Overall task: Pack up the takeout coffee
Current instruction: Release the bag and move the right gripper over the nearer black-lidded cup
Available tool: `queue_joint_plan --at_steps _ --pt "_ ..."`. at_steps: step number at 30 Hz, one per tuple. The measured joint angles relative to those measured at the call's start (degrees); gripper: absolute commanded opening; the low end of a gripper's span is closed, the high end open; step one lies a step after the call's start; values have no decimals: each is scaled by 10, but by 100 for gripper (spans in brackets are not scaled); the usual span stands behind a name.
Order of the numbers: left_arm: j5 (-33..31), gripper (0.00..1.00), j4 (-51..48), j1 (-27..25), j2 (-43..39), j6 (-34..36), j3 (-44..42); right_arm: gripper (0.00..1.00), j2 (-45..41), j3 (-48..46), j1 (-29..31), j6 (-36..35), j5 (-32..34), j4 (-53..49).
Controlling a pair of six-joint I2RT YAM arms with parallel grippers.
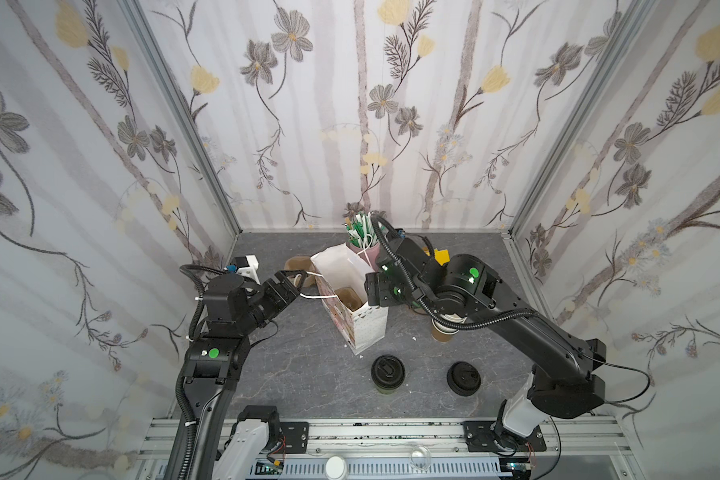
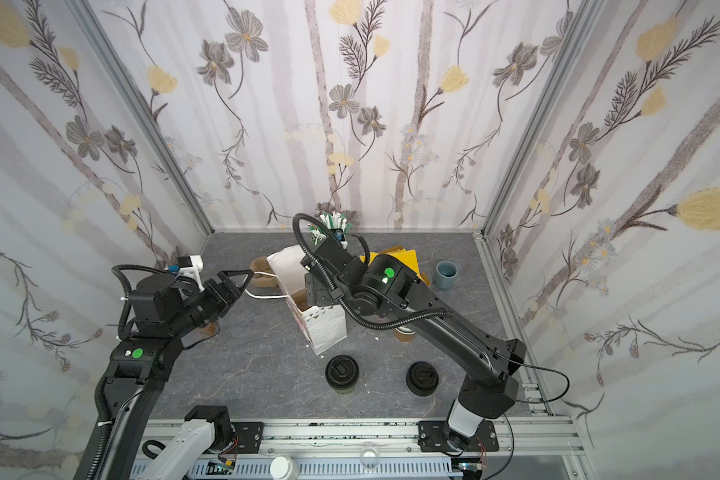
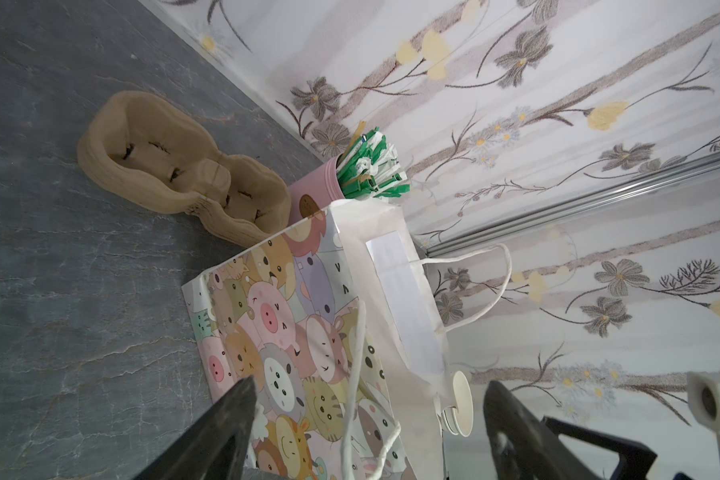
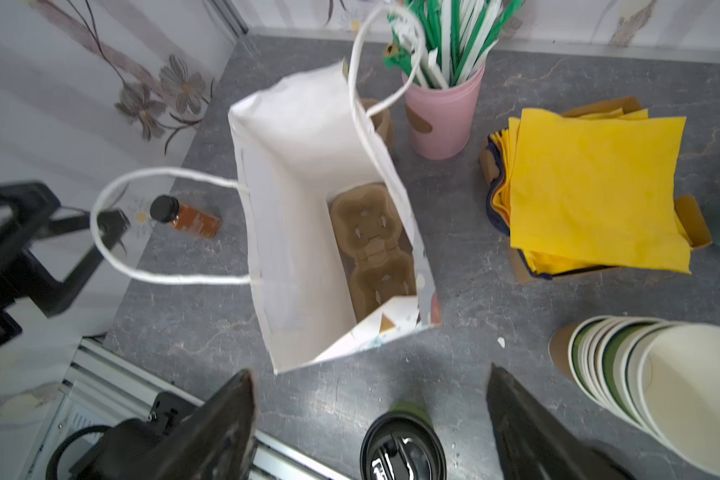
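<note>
Grey table [image 1: 308, 374], floral walls. End effectors released: left [image 3: 368, 384] at bag [image 4: 300, 166] handle [image 4: 175, 172], right [image 4: 370, 372] beside rim. Risk: handle snags left jaw, bag topples before cup [image 1: 387, 372] goes in.

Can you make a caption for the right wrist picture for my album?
Open right pincer near a white bag holding a cardboard cup tray; the lidded coffee stands outside it.

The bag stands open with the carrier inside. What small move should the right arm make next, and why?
Probably bring the right gripper back and down over the takeout coffee. Its jaws stand open and empty, the carrier already sits in the open bag, and the cup stands outside it on the table.
</note>
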Motion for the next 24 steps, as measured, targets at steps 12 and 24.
queue_joint_plan --at_steps 12,24 --pt "-75 91 11 2 -75 -41 -56 99 -46 -236 136 210 -21 -24" --pt "-66 92 19 2 -95 -42 -68 98 -99 -421 121 296 -108 113"
